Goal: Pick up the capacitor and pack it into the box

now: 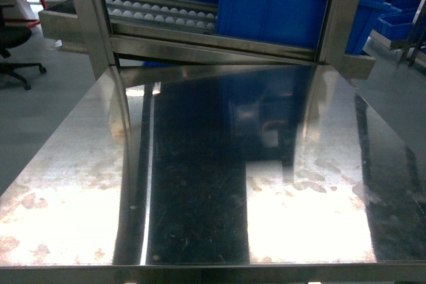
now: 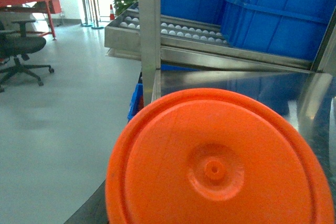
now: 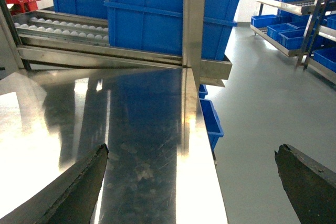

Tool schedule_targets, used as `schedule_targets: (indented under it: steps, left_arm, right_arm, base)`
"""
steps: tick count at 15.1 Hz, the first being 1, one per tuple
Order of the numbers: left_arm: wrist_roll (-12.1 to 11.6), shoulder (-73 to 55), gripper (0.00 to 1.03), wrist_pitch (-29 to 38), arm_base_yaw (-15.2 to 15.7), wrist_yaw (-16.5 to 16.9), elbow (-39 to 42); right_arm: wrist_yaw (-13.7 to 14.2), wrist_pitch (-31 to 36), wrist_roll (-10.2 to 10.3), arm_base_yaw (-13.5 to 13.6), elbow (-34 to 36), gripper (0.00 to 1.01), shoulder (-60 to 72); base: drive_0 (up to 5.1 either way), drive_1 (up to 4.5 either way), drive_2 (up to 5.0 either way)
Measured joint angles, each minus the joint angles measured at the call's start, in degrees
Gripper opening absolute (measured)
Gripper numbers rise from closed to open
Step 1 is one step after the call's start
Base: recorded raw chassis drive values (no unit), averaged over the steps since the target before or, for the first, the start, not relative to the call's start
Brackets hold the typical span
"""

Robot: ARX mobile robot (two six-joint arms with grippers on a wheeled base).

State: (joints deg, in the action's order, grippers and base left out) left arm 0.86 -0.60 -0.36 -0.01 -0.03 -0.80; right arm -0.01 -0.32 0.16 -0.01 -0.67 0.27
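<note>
The capacitor (image 2: 215,166) fills the lower half of the left wrist view. I see its round bright orange end face, very close to the camera, hanging over the table's left edge. My left gripper (image 2: 215,216) is shut on it. Its fingers are hidden behind the orange face, except for a dark sliver of one finger (image 2: 92,208). My right gripper (image 3: 191,149) is open wide over the table's right edge, with nothing between its dark fingers (image 3: 79,187). The box is out of view. Neither gripper shows in the head view.
A bare steel table (image 1: 200,184) lies in front. Behind it stand steel frame posts (image 1: 90,11), a roller conveyor (image 1: 160,12) and large blue bins (image 1: 273,4). An office chair (image 2: 21,51) stands on the floor at left, and shelves of blue bins (image 3: 299,19) at right.
</note>
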Motion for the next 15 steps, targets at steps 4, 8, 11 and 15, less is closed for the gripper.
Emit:
schedule_targets:
  steps: [4,8,11,15]
  left_arm:
    - [0.0,0.0,0.44,-0.02,0.0,0.02,0.0]
    - [0.0,0.0,0.44,-0.02,0.0,0.02,0.0]
    - [0.0,0.0,0.44,-0.02,0.0,0.02,0.0]
    - [0.0,0.0,0.44,-0.02,0.0,0.02,0.0]
  right_arm:
    - [0.0,0.0,0.0,0.0,0.0,0.98,0.0]
    - [0.0,0.02,0.0,0.0,0.0,0.98,0.0]
    - [0.0,0.0,0.0,0.0,0.0,0.98,0.0]
    - [0.0,0.02,0.0,0.0,0.0,0.98,0.0]
  base:
    - [0.0,0.0,0.0]
    - [0.0,0.0,0.0]
    - [0.0,0.0,0.0]
    - [0.0,0.0,0.0]
